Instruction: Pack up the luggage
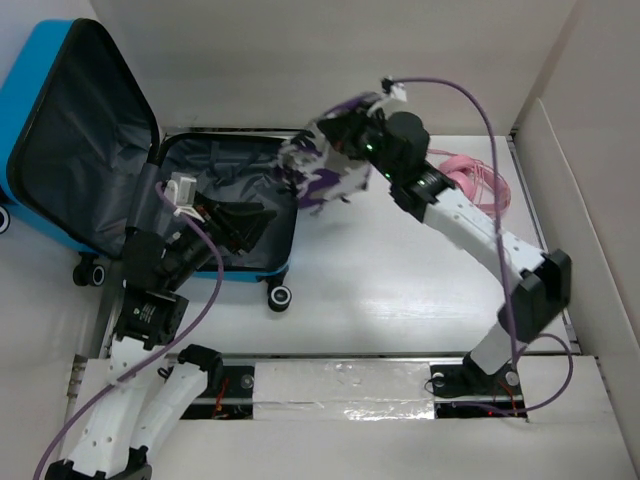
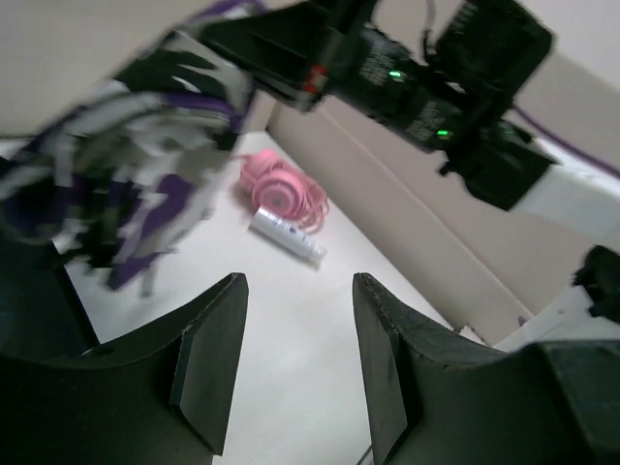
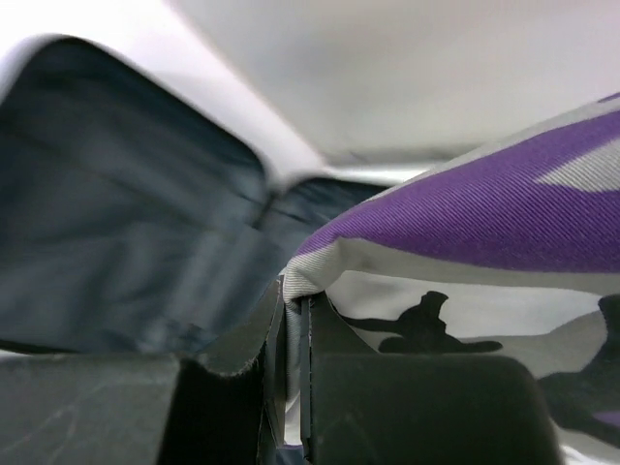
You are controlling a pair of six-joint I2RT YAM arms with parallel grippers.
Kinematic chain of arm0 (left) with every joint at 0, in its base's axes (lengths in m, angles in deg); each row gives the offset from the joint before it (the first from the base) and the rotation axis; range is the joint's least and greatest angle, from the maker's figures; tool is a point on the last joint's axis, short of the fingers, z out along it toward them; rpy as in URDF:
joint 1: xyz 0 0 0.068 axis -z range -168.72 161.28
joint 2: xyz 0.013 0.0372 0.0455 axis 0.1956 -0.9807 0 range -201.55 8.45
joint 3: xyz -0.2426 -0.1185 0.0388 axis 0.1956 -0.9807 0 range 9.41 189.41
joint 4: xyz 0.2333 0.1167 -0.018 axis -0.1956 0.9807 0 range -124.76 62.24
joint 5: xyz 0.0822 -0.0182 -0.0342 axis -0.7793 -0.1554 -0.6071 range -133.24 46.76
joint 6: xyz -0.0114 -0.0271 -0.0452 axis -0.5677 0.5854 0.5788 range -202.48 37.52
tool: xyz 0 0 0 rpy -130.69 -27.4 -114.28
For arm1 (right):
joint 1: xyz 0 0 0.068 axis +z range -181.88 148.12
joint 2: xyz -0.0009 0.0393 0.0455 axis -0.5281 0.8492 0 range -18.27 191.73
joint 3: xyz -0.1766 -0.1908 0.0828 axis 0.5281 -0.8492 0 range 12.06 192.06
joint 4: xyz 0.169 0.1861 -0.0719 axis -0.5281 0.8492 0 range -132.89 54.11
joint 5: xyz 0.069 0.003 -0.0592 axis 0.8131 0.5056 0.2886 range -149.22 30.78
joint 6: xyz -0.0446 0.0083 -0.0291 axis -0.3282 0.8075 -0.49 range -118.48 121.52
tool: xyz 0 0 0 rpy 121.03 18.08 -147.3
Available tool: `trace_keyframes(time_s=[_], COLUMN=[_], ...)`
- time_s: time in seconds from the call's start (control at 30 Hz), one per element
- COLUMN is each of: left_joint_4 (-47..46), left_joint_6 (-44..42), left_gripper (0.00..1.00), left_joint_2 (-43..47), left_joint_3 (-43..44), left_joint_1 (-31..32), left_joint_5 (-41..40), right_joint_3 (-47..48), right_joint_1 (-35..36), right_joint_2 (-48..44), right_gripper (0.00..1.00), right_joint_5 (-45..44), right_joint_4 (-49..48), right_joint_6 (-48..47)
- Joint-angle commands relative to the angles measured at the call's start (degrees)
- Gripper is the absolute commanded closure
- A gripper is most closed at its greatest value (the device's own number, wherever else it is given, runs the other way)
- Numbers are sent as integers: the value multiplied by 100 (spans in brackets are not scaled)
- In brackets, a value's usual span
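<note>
Top external: luggage (image 1: pixel 90 130) lies beside right hand (image 1: pixel 335 140), perhaps beneath its cloth (image 1: pixel 308 172).

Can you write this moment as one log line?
right fingers: shut on camo cloth | left fingers: open, empty | luggage: open

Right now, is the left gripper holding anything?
No, the left gripper is empty: its jaws stand apart with nothing between them.
</note>
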State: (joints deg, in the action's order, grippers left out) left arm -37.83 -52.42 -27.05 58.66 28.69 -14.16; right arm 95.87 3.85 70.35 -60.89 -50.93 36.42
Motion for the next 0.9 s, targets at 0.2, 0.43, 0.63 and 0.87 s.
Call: trace_keyframes(time_s=[0.2,0.43,0.63,0.87], left_joint_4=[-45,465,457,342], left_joint_6=[-35,-299,-273,-264], left_gripper=[56,55,55,55], left_joint_2=[536,808,817,572], left_joint_3=[585,533,146,-39], left_joint_1=[17,70,70,70], left_joint_5=[-640,-1027,-922,-667], right_joint_3=[4554,2390,115,-998], right_joint_1=[865,1270,999,822], right_joint_2=[2922,3504,3647,2031], right_gripper=[100,100,92,24], right_joint_5=[860,1151,2303,1575], right_joint_4=[-2264,-2913,-3398,-1994], right_joint_6=[473,878,1547,688])
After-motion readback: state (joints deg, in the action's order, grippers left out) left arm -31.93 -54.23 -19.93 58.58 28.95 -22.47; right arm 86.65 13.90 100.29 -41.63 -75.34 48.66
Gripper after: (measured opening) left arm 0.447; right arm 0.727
